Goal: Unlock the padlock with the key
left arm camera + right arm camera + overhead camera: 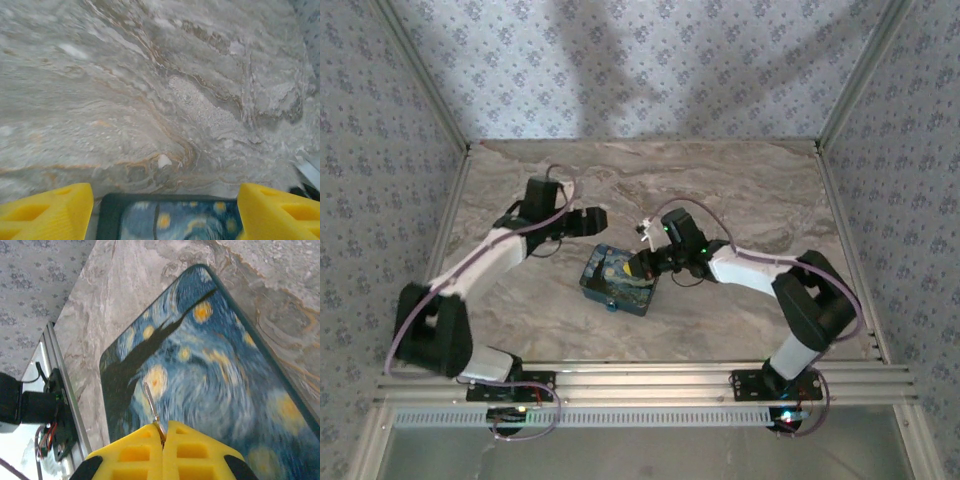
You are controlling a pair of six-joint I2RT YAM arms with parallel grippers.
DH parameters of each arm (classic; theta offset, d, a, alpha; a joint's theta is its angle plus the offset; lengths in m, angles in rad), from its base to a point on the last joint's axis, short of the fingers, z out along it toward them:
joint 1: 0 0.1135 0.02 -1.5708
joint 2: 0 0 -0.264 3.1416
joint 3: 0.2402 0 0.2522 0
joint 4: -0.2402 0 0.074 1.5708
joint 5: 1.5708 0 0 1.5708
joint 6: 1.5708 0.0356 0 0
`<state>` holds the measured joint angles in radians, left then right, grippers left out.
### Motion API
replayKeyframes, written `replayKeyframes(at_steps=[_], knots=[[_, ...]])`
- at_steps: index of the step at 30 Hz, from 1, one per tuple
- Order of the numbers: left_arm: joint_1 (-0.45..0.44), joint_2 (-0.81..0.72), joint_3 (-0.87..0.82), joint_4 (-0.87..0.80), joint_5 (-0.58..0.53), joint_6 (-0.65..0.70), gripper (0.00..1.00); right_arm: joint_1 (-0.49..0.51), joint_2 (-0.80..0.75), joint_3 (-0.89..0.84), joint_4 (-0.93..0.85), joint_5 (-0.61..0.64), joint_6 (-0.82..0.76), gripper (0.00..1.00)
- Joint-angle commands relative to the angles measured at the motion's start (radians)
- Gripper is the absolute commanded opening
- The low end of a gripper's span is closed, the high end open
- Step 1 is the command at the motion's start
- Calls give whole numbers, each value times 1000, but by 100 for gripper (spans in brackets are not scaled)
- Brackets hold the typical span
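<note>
The blue-and-yellow starry-night box (618, 280) lies mid-table. A tiny blue-grey bit at its near edge looks like the padlock (611, 306); it is too small to tell whether it is locked. My right gripper (163, 432) is shut on the key (151, 401), whose thin metal shaft pokes out over the painted lid (210, 375). In the top view the right gripper (642, 266) hovers over the box's right side. My left gripper (165, 194) is open, its yellow fingers (47, 210) wide apart, with the box's far edge (170, 217) between them. It sits just behind the box (588, 222).
The marble table (720, 190) is walled by patterned panels, with aluminium rails (650, 385) along the near edge. A small white piece (645, 229) sticks up by the right wrist. The left arm's base electronics (30, 405) show beyond the table edge.
</note>
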<state>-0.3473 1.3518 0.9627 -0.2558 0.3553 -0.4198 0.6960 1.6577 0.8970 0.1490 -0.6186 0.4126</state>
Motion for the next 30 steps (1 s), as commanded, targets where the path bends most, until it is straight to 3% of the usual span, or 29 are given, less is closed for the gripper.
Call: replayKeyframes(at_steps=[1,9,14,21,30], knots=[[-1,-131,-82,-67,-58,-29,77,13,51,61,83,-18,54,0],[-27,-382,-223,-158,-80,-73,77,6,137,101,-6,22,48,0],[-77,-454,-271,-166,-58,-50,77,-37,176,109,-100,49,31,0],[-194,-428,-323,-103,-62,-25,77,-102,204,110,-171,95,-8,0],[-254,-288,-438,200,-73,38,77,-176,244,162,-198,66,-98,0]])
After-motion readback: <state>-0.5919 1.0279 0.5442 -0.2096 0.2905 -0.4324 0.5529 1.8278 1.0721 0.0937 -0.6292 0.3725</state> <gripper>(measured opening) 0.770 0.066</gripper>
